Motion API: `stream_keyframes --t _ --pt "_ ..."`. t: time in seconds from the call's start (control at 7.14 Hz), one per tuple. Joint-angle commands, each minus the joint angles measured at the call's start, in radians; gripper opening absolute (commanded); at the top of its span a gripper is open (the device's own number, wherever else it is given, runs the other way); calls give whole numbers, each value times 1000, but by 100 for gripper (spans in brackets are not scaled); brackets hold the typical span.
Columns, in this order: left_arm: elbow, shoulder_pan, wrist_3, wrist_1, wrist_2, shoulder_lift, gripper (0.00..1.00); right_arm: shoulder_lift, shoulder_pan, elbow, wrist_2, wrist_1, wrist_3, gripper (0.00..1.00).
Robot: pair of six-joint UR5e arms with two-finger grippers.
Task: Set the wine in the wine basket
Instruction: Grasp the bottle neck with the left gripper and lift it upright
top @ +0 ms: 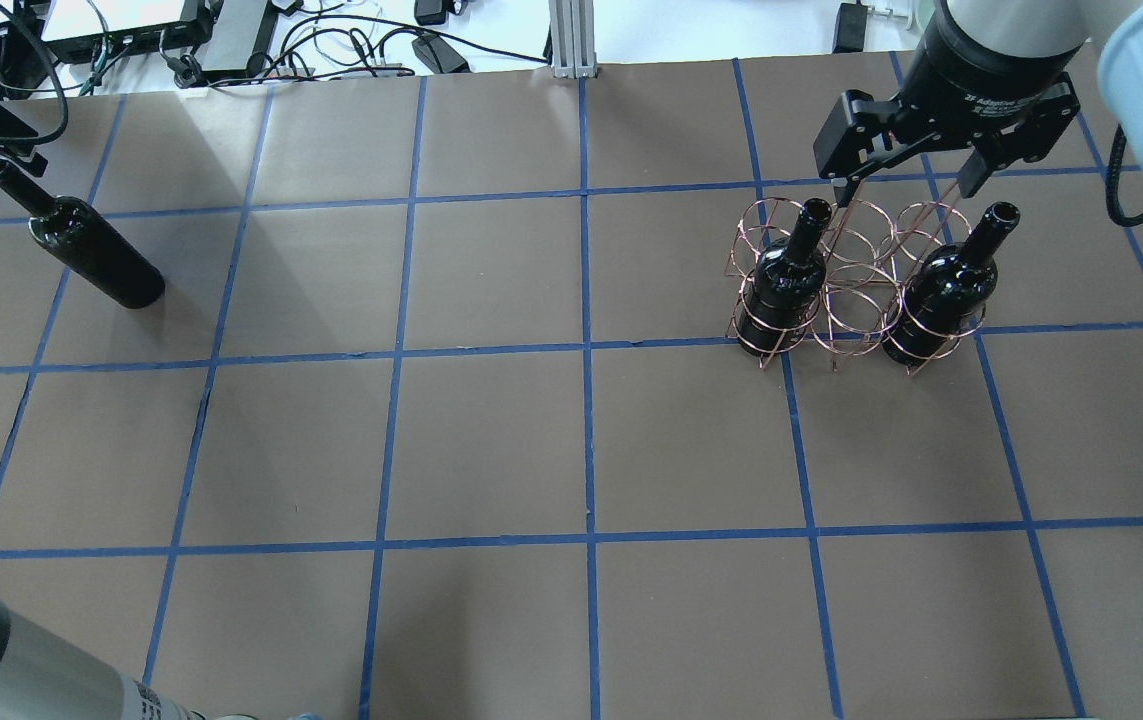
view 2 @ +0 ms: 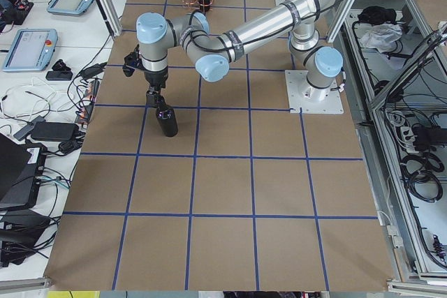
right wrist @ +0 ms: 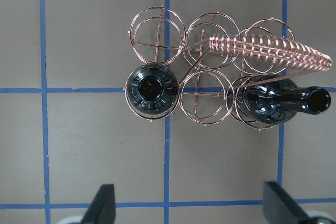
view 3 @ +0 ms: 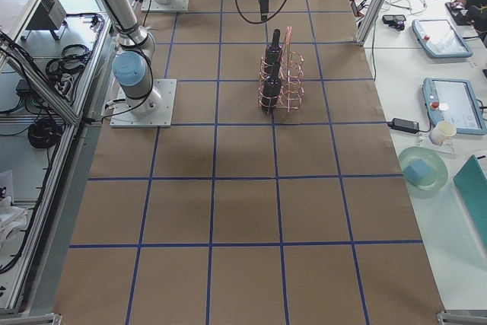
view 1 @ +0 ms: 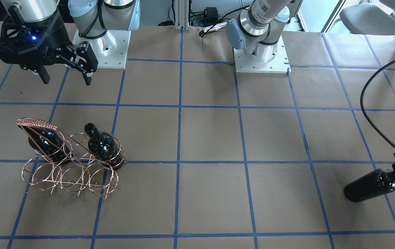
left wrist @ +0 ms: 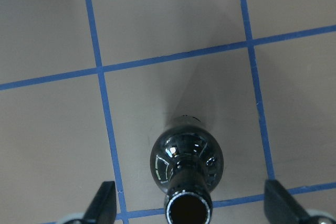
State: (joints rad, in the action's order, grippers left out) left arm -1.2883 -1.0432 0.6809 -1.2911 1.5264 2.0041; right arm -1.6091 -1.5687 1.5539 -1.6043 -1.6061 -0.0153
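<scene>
The copper wire wine basket point(top: 856, 300) stands on the table, and two black wine bottles point(top: 786, 280) point(top: 941, 290) stand upright in its end rings. My right gripper point(top: 903, 190) hangs open and empty above the basket, which shows from above in the right wrist view point(right wrist: 210, 51). A third wine bottle point(top: 91, 255) stands alone on the table far away on my left side. My left gripper point(left wrist: 191, 205) is open, one finger on each side of that bottle's point(left wrist: 186, 158) mouth, not touching it.
The basket's slanted handle point(right wrist: 273, 53) runs over one bottle point(right wrist: 278, 103). Both arm bases point(view 1: 261, 52) point(view 1: 104, 45) stand at the table's back edge. A black cable point(view 1: 373, 121) loops above the lone bottle point(view 1: 372, 185). Desks with tablets point(view 3: 449, 104) border the table's far side.
</scene>
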Motion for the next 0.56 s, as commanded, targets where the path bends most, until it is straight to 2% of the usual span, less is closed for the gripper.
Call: stream_keyframes --t 0.0,0.42 --pt "12 0 -6 3 -23 31 93 0 -1 0 -2 0 1 100" --pt "11 0 -6 -25 -6 42 76 0 -1 0 1 5 1 100"
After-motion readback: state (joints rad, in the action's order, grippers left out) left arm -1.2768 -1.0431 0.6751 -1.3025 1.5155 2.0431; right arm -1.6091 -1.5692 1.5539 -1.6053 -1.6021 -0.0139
